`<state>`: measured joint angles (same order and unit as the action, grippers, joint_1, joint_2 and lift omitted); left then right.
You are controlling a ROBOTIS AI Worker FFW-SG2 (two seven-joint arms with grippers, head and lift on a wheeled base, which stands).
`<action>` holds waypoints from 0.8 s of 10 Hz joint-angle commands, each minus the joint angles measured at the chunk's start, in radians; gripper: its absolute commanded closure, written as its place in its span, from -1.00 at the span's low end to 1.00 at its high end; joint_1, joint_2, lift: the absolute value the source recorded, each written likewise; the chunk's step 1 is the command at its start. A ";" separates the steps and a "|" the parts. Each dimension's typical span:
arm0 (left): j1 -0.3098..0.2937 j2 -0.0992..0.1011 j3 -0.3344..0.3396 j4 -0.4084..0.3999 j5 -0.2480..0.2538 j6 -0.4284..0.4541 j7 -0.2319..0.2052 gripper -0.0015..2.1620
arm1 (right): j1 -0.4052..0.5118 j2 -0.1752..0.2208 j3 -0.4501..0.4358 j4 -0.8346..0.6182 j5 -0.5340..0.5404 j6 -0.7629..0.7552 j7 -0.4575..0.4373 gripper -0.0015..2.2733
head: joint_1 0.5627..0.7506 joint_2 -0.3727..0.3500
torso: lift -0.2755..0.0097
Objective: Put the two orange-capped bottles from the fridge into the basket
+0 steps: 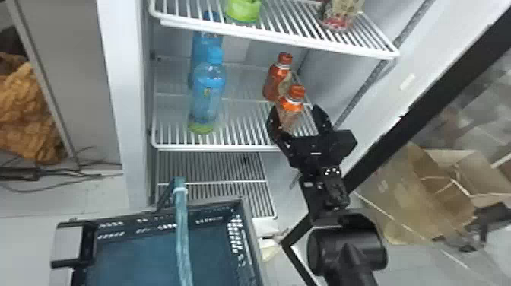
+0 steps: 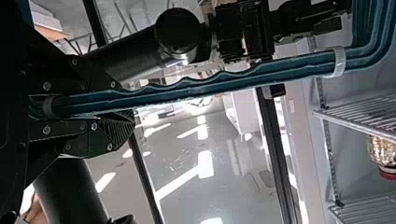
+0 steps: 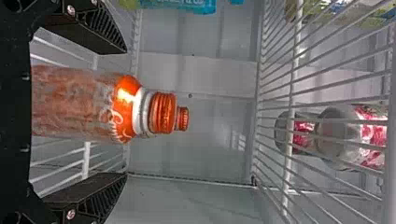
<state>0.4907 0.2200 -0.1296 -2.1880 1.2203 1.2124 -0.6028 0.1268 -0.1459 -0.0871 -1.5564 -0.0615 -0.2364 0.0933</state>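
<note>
The left gripper [image 2: 122, 106] is near, and its two fingers are closed on the blue-green basket handle [image 2: 205, 86]. The handle has one wavy edge and a pale ring [image 2: 339, 62] around it. To the right is the black right arm [image 2: 176, 31]. Farther are white wire shelves [image 2: 362, 122] and a container with a red part [image 2: 386, 154]. Light patches lie on the grey floor [image 2: 233, 200].

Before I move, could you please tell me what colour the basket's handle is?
The basket's handle is teal; it shows best in the left wrist view.
</note>
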 commanded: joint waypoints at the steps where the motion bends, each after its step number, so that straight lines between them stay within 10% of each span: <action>1: 0.000 -0.001 0.000 0.000 0.000 0.000 0.000 0.10 | -0.036 -0.001 0.005 0.036 0.006 -0.016 -0.003 -0.89 | 0.41 -0.94 | -0.72; 5: 0.003 -0.001 0.000 0.000 0.004 -0.002 0.000 0.10 | -0.056 -0.001 0.011 0.075 -0.030 -0.016 -0.014 -0.40 | 0.41 -0.94 | -0.72; 8: 0.003 -0.001 0.000 0.000 0.000 -0.002 -0.003 0.10 | -0.034 -0.001 0.015 0.016 -0.032 -0.016 -0.015 -0.40 | 0.41 -0.94 | -0.72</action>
<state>0.4933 0.2193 -0.1291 -2.1880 1.2217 1.2099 -0.6056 0.0867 -0.1473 -0.0741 -1.5174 -0.0941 -0.2533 0.0790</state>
